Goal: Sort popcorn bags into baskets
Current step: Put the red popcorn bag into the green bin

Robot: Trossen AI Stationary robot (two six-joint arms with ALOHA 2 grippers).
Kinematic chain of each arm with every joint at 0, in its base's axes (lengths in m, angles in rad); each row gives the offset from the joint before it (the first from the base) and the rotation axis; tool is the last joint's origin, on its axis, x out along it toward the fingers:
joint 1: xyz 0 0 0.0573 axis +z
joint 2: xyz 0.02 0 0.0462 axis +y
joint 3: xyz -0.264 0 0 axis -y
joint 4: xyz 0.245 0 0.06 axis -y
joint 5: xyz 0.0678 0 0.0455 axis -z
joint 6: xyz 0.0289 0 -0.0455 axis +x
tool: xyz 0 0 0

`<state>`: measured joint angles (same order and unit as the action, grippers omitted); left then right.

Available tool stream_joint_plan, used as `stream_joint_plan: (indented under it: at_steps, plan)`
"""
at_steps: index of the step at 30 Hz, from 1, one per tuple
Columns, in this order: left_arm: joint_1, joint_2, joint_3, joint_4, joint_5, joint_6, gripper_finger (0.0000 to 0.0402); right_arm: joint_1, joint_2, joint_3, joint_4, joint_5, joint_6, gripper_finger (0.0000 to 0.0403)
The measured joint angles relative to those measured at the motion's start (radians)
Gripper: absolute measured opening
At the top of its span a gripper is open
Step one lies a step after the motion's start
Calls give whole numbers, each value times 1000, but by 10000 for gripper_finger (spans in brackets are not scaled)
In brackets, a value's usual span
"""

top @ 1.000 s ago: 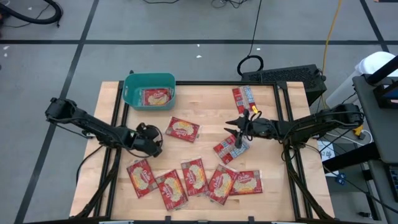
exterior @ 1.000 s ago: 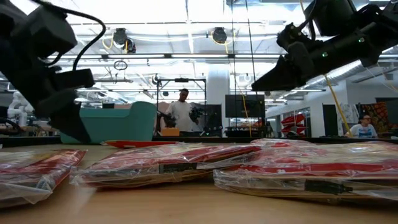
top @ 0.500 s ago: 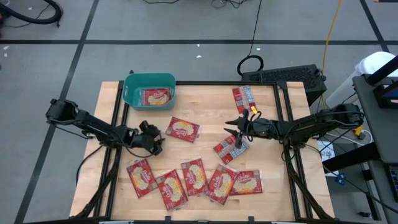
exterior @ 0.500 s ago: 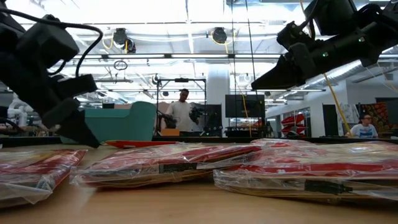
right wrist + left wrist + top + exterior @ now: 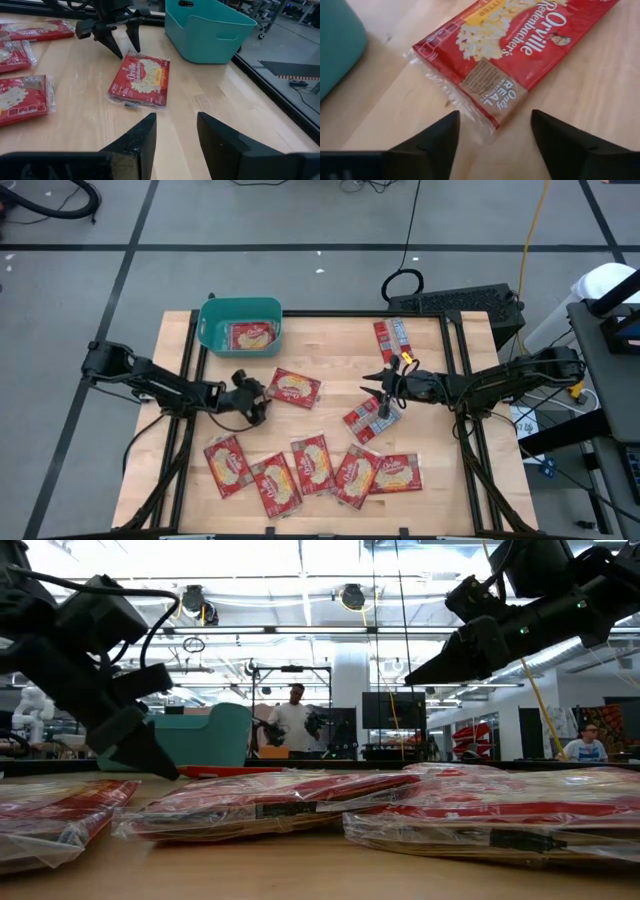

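The left tool [image 5: 256,398] has slid toward the surface's [image 5: 340,345] middle — fingers spread, holding nothing — its tips just short of a lone popcorn bag [image 5: 294,388]. The right tool [image 5: 380,390] hovers unmoved, part open, empty, above another bag [image 5: 362,420].

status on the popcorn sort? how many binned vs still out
Done: one popcorn bag lies in the teal basket. In hand: nothing gripped; the left gripper is open, fingers straddling the near end of the lone bag beside the basket. The right gripper hangs open above the table. Left: eight bags on the table, including the front row.
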<state>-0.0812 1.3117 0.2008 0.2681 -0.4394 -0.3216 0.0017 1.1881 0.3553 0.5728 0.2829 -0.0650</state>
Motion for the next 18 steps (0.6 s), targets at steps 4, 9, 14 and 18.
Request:
stream_joint_plan:
  at_steps: [4, 9, 14, 18]
  plan:
    - [28, 0, 0, 8, 38, 83, 163, 0, 0, 0, 17, 0, 15, 137]
    - [49, 1, -1, 45, 45, 188, 59, 0, 0, 0, 55, -8, 66, 137]
    - [60, 1, -2, 132, 30, 320, 9, 8, 7, 2, 79, -53, 144, 137]
    - [53, 0, -1, 275, 27, 509, 5, 38, 56, 35, 71, -51, 207, 137]
